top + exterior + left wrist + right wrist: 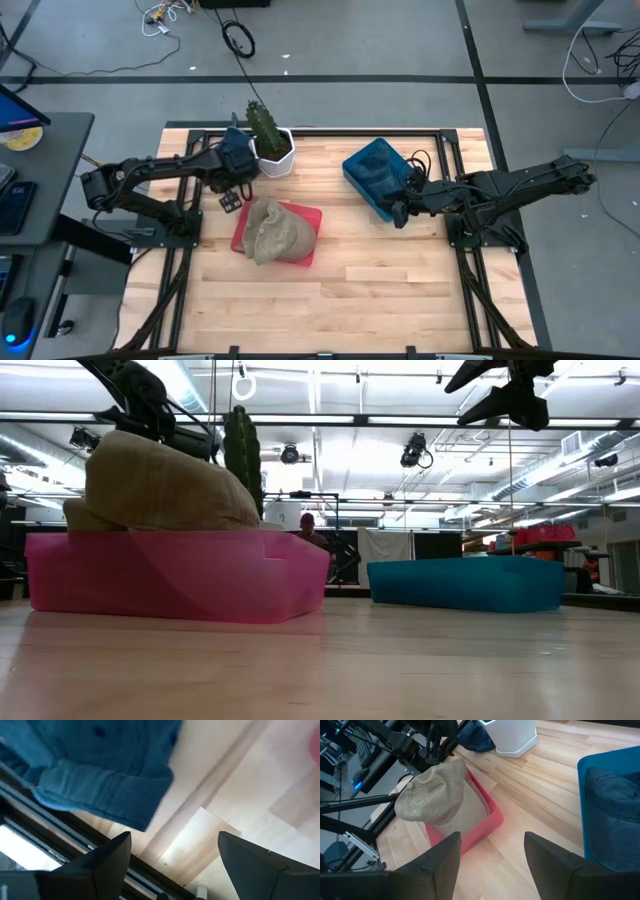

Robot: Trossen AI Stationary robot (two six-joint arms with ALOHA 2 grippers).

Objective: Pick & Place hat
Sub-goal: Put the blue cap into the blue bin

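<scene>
Left pincer (237, 192), fingers apart, hovers just beside tan hat (272, 230), apparently not touching.

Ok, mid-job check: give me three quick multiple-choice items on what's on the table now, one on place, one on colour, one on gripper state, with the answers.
1. Where is the tan hat?
A. on the pink bin
B. in the blue bin
C. on the bare table

2. What colour is the plant pot?
A. black
B. white
C. red

3. How is the right gripper?
A. shut on the tan hat
B. open, holding nothing
C. shut on the pot

Answers: 1 A, the hat sits on top of the pink bin. 2 B, the pot beside the left gripper is white. 3 B, its fingers stand apart with only table between them.
</scene>
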